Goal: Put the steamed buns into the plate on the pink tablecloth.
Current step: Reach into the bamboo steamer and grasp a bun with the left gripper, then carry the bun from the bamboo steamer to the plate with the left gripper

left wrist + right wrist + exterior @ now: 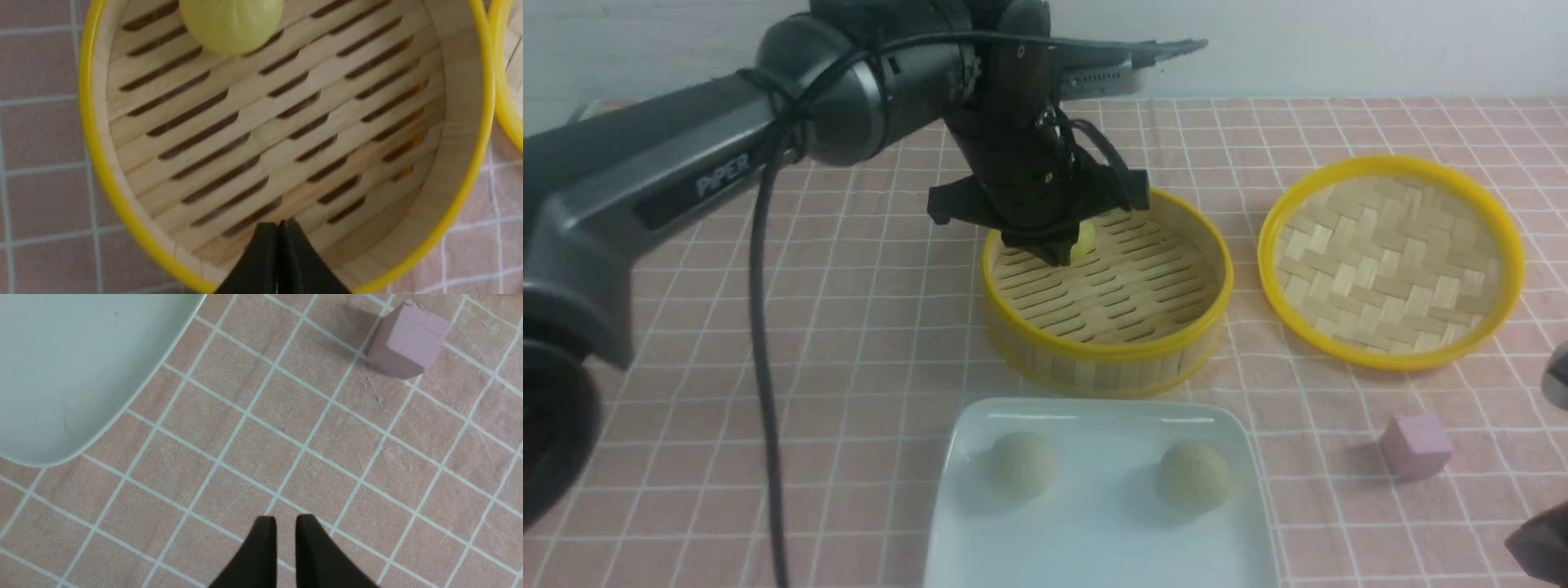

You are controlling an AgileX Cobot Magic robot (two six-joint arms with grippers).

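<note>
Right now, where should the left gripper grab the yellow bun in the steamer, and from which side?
Pinch the yellow bun across its widest part, low on the dome, coming down from above: the steamer wall blocks a sideways approach, and the rounded top would likely slip. The left gripper is shut, so open its jaws first.

Lit softly and evenly from overhead, moderately bright, slightly washed out in the front view. Throws only faint, diffuse shadows: beside the small pink cube (1415, 445) and under the two pale beige round buns (1023, 464) on the glossy white square plate (1094, 523). Shows thin glare streaks along that plate's far rim. Blurs the dark grey left arm (645, 196) near the lens. Renders the pink grid-patterned tablecloth (310, 428) sharply in the right wrist view.
</note>
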